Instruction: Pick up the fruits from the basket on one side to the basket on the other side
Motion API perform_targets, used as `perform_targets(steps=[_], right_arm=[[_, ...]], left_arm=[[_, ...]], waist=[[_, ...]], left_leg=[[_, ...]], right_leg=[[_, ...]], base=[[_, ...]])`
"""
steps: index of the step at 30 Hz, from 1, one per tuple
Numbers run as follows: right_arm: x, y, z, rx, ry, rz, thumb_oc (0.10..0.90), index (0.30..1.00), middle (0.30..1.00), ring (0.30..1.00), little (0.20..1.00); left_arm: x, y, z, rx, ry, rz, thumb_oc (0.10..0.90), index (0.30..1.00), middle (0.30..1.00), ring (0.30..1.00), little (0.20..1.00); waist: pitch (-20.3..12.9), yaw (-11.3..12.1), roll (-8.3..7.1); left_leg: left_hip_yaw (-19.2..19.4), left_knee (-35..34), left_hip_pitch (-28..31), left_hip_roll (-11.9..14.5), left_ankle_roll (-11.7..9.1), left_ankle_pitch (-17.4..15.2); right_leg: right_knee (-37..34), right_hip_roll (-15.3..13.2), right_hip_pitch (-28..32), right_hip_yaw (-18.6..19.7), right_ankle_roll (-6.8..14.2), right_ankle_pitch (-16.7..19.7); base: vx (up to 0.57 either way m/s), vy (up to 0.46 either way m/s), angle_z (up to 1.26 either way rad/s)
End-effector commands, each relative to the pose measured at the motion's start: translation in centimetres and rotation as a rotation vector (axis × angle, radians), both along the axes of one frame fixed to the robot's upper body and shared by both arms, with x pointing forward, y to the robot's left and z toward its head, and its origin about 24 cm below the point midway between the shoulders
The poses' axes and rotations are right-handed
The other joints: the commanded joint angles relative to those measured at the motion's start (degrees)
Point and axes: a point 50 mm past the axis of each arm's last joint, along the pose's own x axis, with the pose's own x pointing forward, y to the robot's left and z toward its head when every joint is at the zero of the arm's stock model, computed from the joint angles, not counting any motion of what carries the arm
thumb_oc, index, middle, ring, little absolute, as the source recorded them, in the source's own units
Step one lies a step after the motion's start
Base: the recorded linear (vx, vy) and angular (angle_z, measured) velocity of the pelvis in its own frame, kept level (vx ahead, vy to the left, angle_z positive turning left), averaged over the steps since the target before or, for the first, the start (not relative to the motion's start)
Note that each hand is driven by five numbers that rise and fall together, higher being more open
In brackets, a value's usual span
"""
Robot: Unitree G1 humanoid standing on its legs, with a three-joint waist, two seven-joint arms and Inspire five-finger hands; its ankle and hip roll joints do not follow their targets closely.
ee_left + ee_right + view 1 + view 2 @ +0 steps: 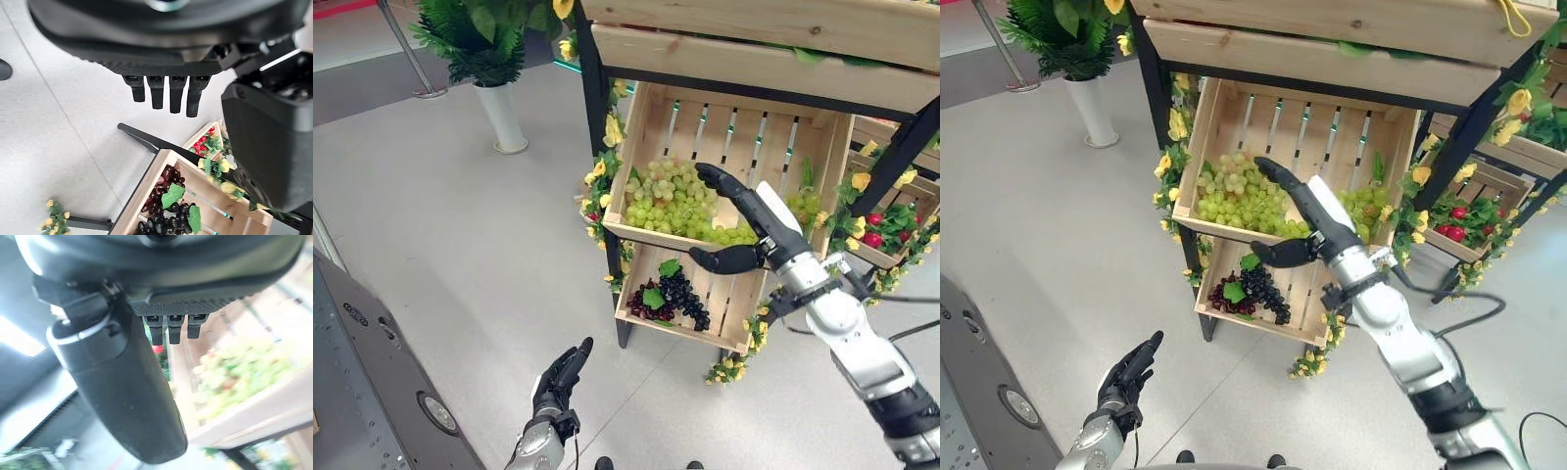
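Left hand (560, 377) low over floor, fingers relaxed, idle; right hand (744, 220) spread above green grapes (671, 201) in upper crate (641, 127), not gripping; dark grapes (671, 294) in lower crate (729, 313); nothing lifted yet, transfer all pending.

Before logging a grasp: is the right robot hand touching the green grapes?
Cannot tell. In the left eye view the right robot hand overlaps the green grapes; contact is unclear.

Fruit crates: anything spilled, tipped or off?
Nothing stands out. The green grapes sit piled inside the upper crate, the dark grapes inside the lower crate, none on the floor. The right hand is open over the upper crate, holding nothing; the left hand hangs low, open.
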Motion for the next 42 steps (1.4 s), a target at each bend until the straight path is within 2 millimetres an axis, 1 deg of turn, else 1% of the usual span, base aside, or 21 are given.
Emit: perform_targets(steps=[1,6,8,10,13,15,16,17,18,20,21,22,26,30,34,37,38,39,40,41,42], right_arm=[[-1.3,1.6,4.9,0.054,-0.258,0.204,0.8,0.9,0.9,0.9,0.9],[-2.7,3.1,3.8,0.074,-0.235,0.361,0.8,0.9,0.9,0.9,0.9],[-3.2,4.1,3.0,0.082,-0.185,0.457,0.8,0.9,0.9,0.9,0.9],[-3.1,5.0,1.5,0.16,-0.025,0.574,0.8,0.9,0.9,0.9,0.9],[-2.6,6.5,-1.9,0.223,0.195,0.632,0.8,0.9,0.9,0.9,0.9],[-2.3,6.8,-4.3,0.206,0.292,0.594,0.8,0.9,0.9,0.9,0.9],[-2.1,6.8,-4.9,0.217,0.331,0.582,0.8,0.9,0.9,0.9,0.9],[-2.0,6.9,-6.4,0.245,0.425,0.565,0.8,0.9,0.9,0.9,0.9],[-2.1,6.9,-7.1,0.239,0.44,0.55,0.8,0.9,0.9,0.9,0.9],[-2.3,6.5,-9.7,0.219,0.553,0.493,0.8,0.9,0.9,0.9,0.9],[-2.3,6.3,-10.4,0.21,0.581,0.467,0.8,0.9,0.9,0.9,0.9],[-2.4,5.9,-12.0,0.179,0.625,0.401,0.8,0.9,0.9,0.9,0.9],[-2.9,5.0,-14.5,0.147,0.718,0.313,0.8,0.9,0.9,0.9,0.9],[-3.1,4.8,-15.6,0.156,0.773,0.278,0.8,0.9,0.9,0.9,0.9],[-3.5,4.3,-16.5,0.056,0.785,0.265,0.8,0.9,0.9,0.9,0.9],[-3.4,3.8,-16.6,0.041,0.789,0.241,0.8,0.9,0.9,0.9,0.9],[-3.1,3.6,-16.2,0.068,0.788,0.252,0.8,0.9,0.9,0.9,0.9],[-3.1,3.6,-16.2,0.07,0.787,0.254,0.8,0.9,0.9,0.9,0.9],[-3.0,3.5,-15.9,0.071,0.778,0.263,0.8,0.9,0.9,0.9,0.9],[-2.7,3.3,-15.9,0.072,0.765,0.25,0.8,0.9,0.9,0.9,0.9],[-2.6,3.3,-16.1,0.106,0.786,0.237,0.8,0.9,0.9,0.9,0.9]], left_arm=[[4.2,0.0,3.2,0.049,-0.205,-0.031,0.8,0.9,0.9,0.9,0.9],[4.4,-0.4,3.3,0.045,-0.206,-0.046,0.8,0.9,0.9,0.9,0.9],[4.4,-0.8,3.1,0.041,-0.199,-0.058,0.8,0.9,0.9,0.9,0.9],[4.4,-1.0,3.0,0.038,-0.189,-0.067,0.8,0.9,0.9,0.9,0.9],[4.4,-1.2,2.7,0.037,-0.174,-0.083,0.8,0.9,0.9,0.9,0.9],[4.3,-1.3,2.5,0.043,-0.165,-0.099,0.8,0.9,0.9,0.9,0.9],[4.3,-1.4,2.5,0.045,-0.163,-0.105,0.8,0.9,0.9,0.9,0.9],[4.3,-1.4,2.4,0.05,-0.155,-0.121,0.8,0.9,0.9,0.9,0.9],[4.2,-1.4,2.3,0.052,-0.152,-0.127,0.8,0.9,0.9,0.9,0.9],[3.9,-1.2,2.1,0.06,-0.14,-0.141,0.8,0.9,0.9,0.9,0.9],[3.9,-1.2,2.1,0.062,-0.135,-0.144,0.8,0.9,0.9,0.9,0.9],[3.8,-1.1,2.0,0.069,-0.124,-0.151,0.8,0.9,0.9,0.9,0.9],[3.5,-0.6,1.6,0.085,-0.092,-0.165,0.8,0.9,0.9,0.9,0.9],[3.1,-0.4,1.0,0.106,-0.04,-0.172,0.8,0.9,0.9,0.9,0.9],[2.7,-0.4,0.4,0.128,0.005,-0.236,0.8,0.9,0.9,0.9,0.9],[2.7,-0.3,0.4,0.152,0.015,-0.268,0.8,0.9,0.9,0.9,0.9],[2.6,0.2,0.4,0.157,0.022,-0.238,0.8,0.9,0.9,0.9,0.9],[2.6,0.3,0.5,0.157,0.023,-0.233,0.8,0.9,0.9,0.9,0.9],[2.4,0.7,0.4,0.156,0.03,-0.204,0.8,0.9,0.9,0.9,0.9],[2.0,1.3,-0.1,0.122,0.058,-0.146,0.8,0.9,0.9,0.9,0.9],[1.5,1.4,-0.5,0.091,0.078,-0.127,0.8,0.9,0.9,0.9,0.9]], waist=[[-1.0,0.3,0.31],[-0.7,0.4,0.26],[-0.6,0.6,0.29],[-0.4,1.0,0.23],[-0.2,1.8,0.13],[0.0,2.4,0.05],[0.0,2.5,0.03],[0.1,2.8,-0.01],[0.1,3.0,-0.02],[0.3,3.3,0.0],[0.4,3.5,-0.01],[0.6,3.8,-0.07],[1.1,4.2,-0.2],[1.6,4.4,-0.12],[2.7,4.6,0.14],[3.2,4.8,0.06],[4.0,4.7,-0.15],[4.0,4.6,-0.19],[4.6,4.6,-0.24],[6.0,5.0,-0.1],[6.4,5.2,-0.05]], left_leg=[[1.6,0.5,4.1,-1.7,1.7,-8.9],[1.3,0.5,4.2,-1.9,1.8,-9.0],[1.0,0.5,4.0,-2.0,1.8,-8.9],[0.8,0.5,4.0,-2.2,1.8,-8.9],[0.2,0.5,3.8,-2.3,1.9,-8.8],[-0.3,0.5,3.7,-2.3,1.8,-8.7],[-0.5,0.5,3.7,-2.3,1.8,-8.7],[-0.8,0.5,3.6,-2.4,1.7,-8.6],[-0.9,0.5,3.5,-2.3,1.7,-8.6],[-1.4,0.5,3.4,-2.4,1.6,-8.5],[-1.6,0.5,3.4,-2.5,1.6,-8.4],[-2.1,0.5,3.4,-2.6,1.6,-8.4],[-3.2,0.5,3.2,-2.8,1.6,-8.1],[-4.4,0.5,3.0,-3.3,1.7,-7.8],[-5.3,2.1,1.8,-3.3,1.8,-8.0],[-5.4,3.8,1.3,-3.1,1.8,-8.5],[-5.0,8.1,0.0,-2.5,1.6,-9.5],[-5.1,8.6,-0.3,-2.4,1.6,-9.5],[-5.3,11.0,-1.3,-2.0,1.2,-9.9],[-6.2,12.6,-3.1,-1.2,0.0,-8.8],[-6.5,11.8,-3.3,-0.8,-0.6,-7.5]], right_leg=[[0.4,-0.7,3.5,-1.3,-1.3,-3.1],[0.4,-0.7,3.7,-1.4,-1.2,-3.2],[0.4,-0.7,3.6,-1.5,-1.1,-3.2],[0.5,-0.8,3.6,-1.8,-1.1,-3.3],[0.4,-0.8,3.8,-2.3,-1.2,-3.4],[0.5,-0.8,4.0,-2.8,-1.3,-3.6],[0.5,-0.9,4.0,-2.9,-1.3,-3.6],[0.5,-0.9,4.0,-3.3,-1.3,-3.6],[0.5,-0.9,4.0,-3.5,-1.3,-3.7],[0.5,-0.9,4.2,-4.1,-1.4,-3.8],[0.5,-0.9,4.3,-4.2,-1.4,-3.8],[0.5,-0.9,4.5,-4.6,-1.5,-3.9],[0.9,-0.9,4.7,-5.5,-1.6,-4.1],[1.4,-0.9,4.7,-5.9,-1.8,-4.4],[3.5,-1.0,3.7,-6.2,-2.2,-5.5],[5.7,-1.1,3.3,-6.8,-2.6,-6.7],[9.8,-1.1,2.1,-6.9,-3.4,-8.4],[10.1,-1.1,1.9,-7.0,-3.5,-8.6],[12.0,-0.8,1.4,-6.9,-4.2,-9.6],[13.7,-0.1,1.0,-7.2,-5.5,-10.4],[13.3,0.2,1.3,-7.6,-5.8,-10.3]], base=[[0.0,-0.01,-0.08],[0.0,-0.004,-0.02],[0.0,0.0,0.0],[0.0,0.0,0.0],[0.0,-0.02,0.01],[0.01,-0.038,0.04],[0.0,-0.047,0.03],[0.0,-0.04,0.04],[0.0,-0.047,0.07],[0.0,-0.042,0.1],[0.01,-0.055,0.12],[0.01,-0.056,0.16],[0.01,-0.057,0.21],[0.01,-0.064,0.12],[-0.04,-0.087,0.1],[-0.04,-0.153,0.19],[-0.04,-0.224,0.17],[-0.05,-0.238,0.19],[-0.08,-0.301,0.18],[-0.09,-0.374,0.21],[-0.07,-0.328,0.16]])
